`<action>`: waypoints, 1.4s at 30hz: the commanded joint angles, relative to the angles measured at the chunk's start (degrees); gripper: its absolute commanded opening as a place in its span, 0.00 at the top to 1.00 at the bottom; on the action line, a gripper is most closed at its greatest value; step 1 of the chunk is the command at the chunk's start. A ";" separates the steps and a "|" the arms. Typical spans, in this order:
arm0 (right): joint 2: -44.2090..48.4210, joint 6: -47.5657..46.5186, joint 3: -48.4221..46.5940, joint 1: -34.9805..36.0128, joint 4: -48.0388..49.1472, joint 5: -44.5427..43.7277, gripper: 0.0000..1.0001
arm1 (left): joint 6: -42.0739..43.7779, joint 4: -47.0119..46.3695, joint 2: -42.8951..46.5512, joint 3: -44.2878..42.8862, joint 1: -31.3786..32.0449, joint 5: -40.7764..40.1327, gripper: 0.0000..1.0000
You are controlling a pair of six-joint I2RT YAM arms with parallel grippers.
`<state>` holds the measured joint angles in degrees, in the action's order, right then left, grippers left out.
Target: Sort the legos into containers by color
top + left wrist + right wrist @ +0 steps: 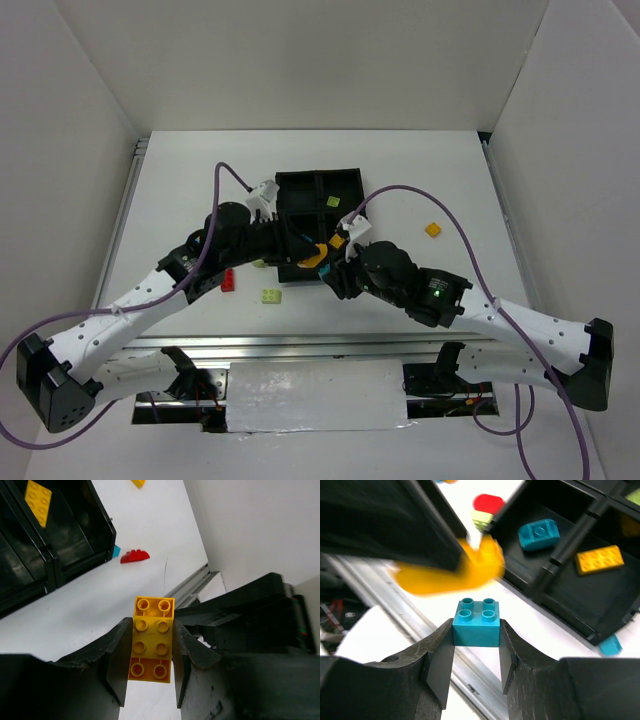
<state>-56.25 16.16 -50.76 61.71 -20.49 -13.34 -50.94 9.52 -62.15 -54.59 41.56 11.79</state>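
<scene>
My left gripper [152, 630] is shut on an orange-yellow brick [152, 640], held just off the near edge of the black tray [345, 180]. My right gripper [476, 630] is shut on a cyan brick [476, 621], close beside the left one [305, 255]. In the right wrist view the tray's compartments hold a cyan brick [538, 534], a yellow brick [599, 560] and a lime piece [632, 495]. That yellow brick also shows in the left wrist view [38, 501]. The left gripper's brick appears there as an orange blur [450, 570].
Loose on the table are a red brick [229, 280], a lime brick [271, 296], a yellow brick [433, 229] right of the tray, and a cyan brick [610, 645] against the tray's outer wall. White walls enclose the table; a metal rail [300, 345] runs along the near edge.
</scene>
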 commanded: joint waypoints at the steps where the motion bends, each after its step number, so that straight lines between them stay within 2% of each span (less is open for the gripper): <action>1: 1.05 -0.07 2.06 -0.98 -0.61 0.86 1.00 | 1.46 -3.89 2.12 -2.89 -1.74 -0.19 1.00; 6: 1.67 -0.70 3.48 -0.98 0.54 1.13 1.00 | 1.28 -4.68 2.30 -3.07 -4.29 1.48 1.00; 10: 0.53 2.11 2.25 -1.86 -1.91 -6.16 1.00 | 3.38 -6.87 -1.21 -4.38 -4.38 1.30 1.00; 17: 5.79 10.28 -0.21 -4.14 -8.24 -16.87 1.00 | 8.57 -12.32 -14.38 -9.48 -4.38 -5.28 1.00; 22: 11.50 13.54 -1.88 -4.32 -13.17 -16.90 1.00 | 11.47 -15.23 -24.05 -15.89 -3.86 -6.69 1.00; 28: 15.64 13.54 -2.24 -4.41 -15.10 -16.01 1.00 | 13.41 -10.93 -39.68 -27.31 -3.50 -7.48 0.83; 30: 15.56 13.89 -2.41 -4.67 -16.33 -16.54 1.00 | 12.97 -9.70 -41.99 -29.61 -3.33 -8.80 0.75; 31: 15.64 13.81 -2.32 -4.67 -16.42 -16.63 1.00 | 12.79 -10.13 -43.22 -29.52 -3.24 -9.41 0.68; 32: 15.73 13.72 -2.06 -4.76 -16.42 -16.54 1.00 | 12.53 -10.74 -43.58 -28.91 -3.15 -9.85 0.53; 35: 15.47 13.46 -1.62 -4.76 -15.90 -16.63 1.00 | 12.09 -10.93 -45.16 -29.08 -2.36 -11.53 0.29; 40: 14.15 13.28 -1.27 -4.85 -15.11 -16.36 1.00 | 11.92 -9.78 -47.19 -30.31 -2.54 -11.53 0.20; 42: 13.54 13.19 -0.66 -4.85 -14.05 -15.75 1.00 | 11.56 -9.69 -44.66 -29.70 -2.54 -11.53 0.18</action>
<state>-42.24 29.12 -51.31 57.21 -36.21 -28.29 -39.22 1.02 -109.12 -82.67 38.94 1.26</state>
